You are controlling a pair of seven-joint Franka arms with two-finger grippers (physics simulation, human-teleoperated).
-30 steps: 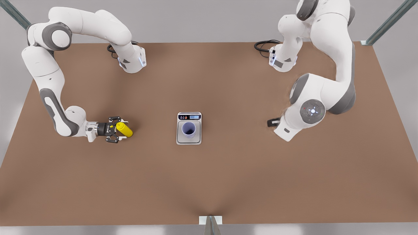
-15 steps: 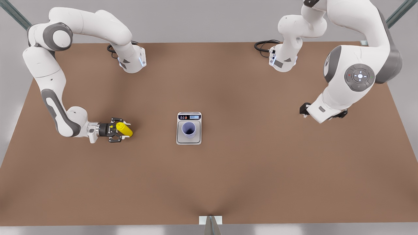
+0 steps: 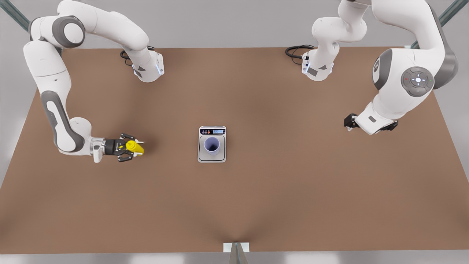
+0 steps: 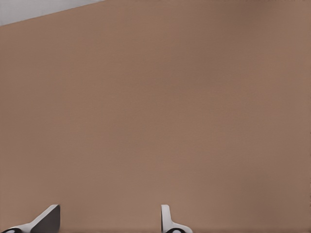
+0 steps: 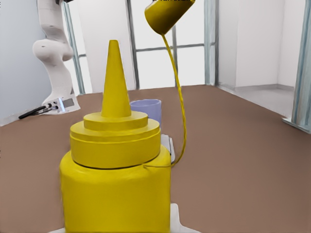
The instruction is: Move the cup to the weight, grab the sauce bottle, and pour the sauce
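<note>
The lavender cup [image 3: 211,145] stands upright on the silver weight [image 3: 212,158] at the table's middle. At the front view's left, my right gripper [image 3: 129,147] is shut on the yellow sauce bottle [image 3: 134,146]. In the right wrist view the sauce bottle [image 5: 116,179] stands upright and close, nozzle up, its tethered cap [image 5: 167,14] hanging above. Behind it are the cup [image 5: 146,109] and an edge of the weight [image 5: 167,143]. My left gripper [image 4: 107,225] hangs open over bare table at the front view's right, where it shows as dark parts under the wrist [image 3: 351,120].
Both arm bases [image 3: 148,69] [image 3: 317,69] stand at the table's far edge with black cables [image 3: 296,51] beside them. A metal bracket [image 3: 236,247] marks the near edge. Brown table [image 3: 278,183] spreads between the bottle and the weight.
The right gripper closed on the bottle and drew it slightly toward the front view's left, standing it more upright. The left arm swung away from the weight to the front view's right.
</note>
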